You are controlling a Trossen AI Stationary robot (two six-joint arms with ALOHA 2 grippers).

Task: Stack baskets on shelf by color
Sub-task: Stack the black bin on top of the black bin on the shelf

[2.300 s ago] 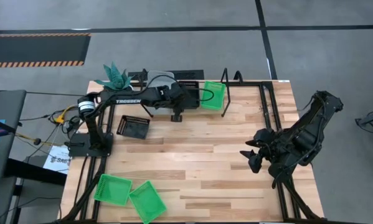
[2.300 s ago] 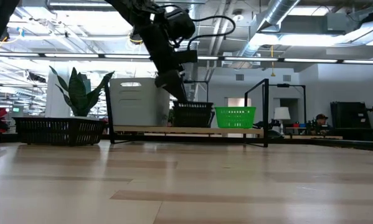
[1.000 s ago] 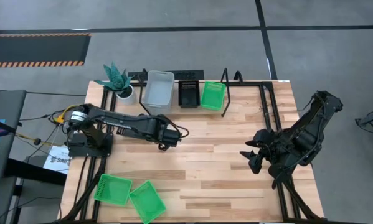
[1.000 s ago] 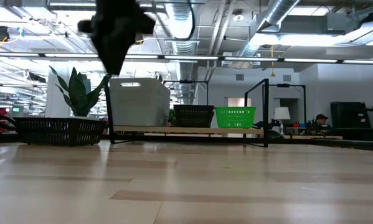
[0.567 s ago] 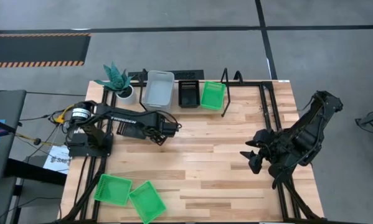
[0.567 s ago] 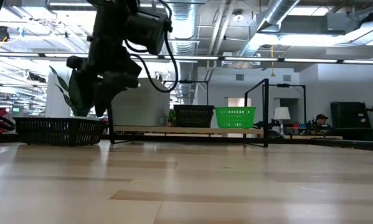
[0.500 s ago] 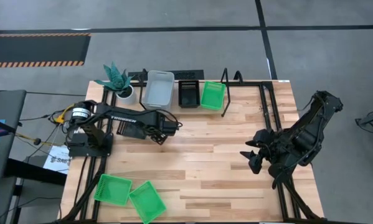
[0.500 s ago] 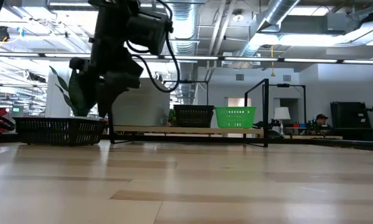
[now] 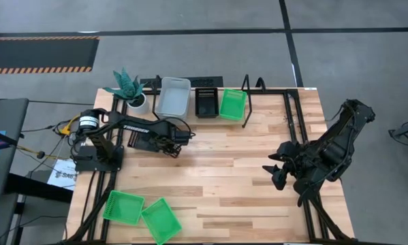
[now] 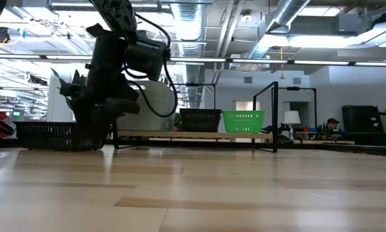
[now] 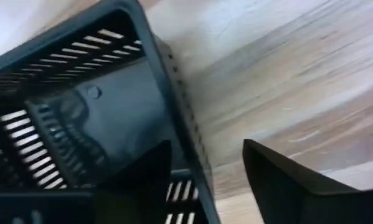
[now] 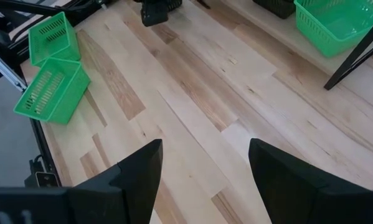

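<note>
A black meshed basket [image 9: 142,141] [image 10: 41,134] [image 11: 99,112] rests flat on the table's left part. My left gripper [image 9: 171,148] [image 10: 89,136] [image 11: 205,180] is open and low over the basket's right end, one finger inside it and one outside. On the shelf [image 10: 180,134] at the far edge stand a grey-white basket [image 9: 173,96], a black basket [image 9: 205,102] and a green basket [image 9: 232,103]. Two green baskets [image 9: 124,206] [image 9: 161,219] lie at the near left corner. My right gripper [image 12: 202,180] is open, up over the table's right side. My left gripper comes from above, with its fingers [image 11: 142,180] on either side of the black basket's right end wall [image 11: 180,137]. I cannot tell whether a finger touches the wall. The basket stands flat on the table.
A potted plant [image 9: 127,87] stands at the shelf's left end. The black frame rails [image 9: 290,122] run along the table's sides. Bare wood [image 9: 224,170] lies between the two arms. A person [image 10: 332,124] sits far back in the room.
My left gripper has come down from well above the table almost to the tabletop. It has shifted well toward the table's left edge and the near side, onto the right end of the black basket lying there. The basket has not moved.
</note>
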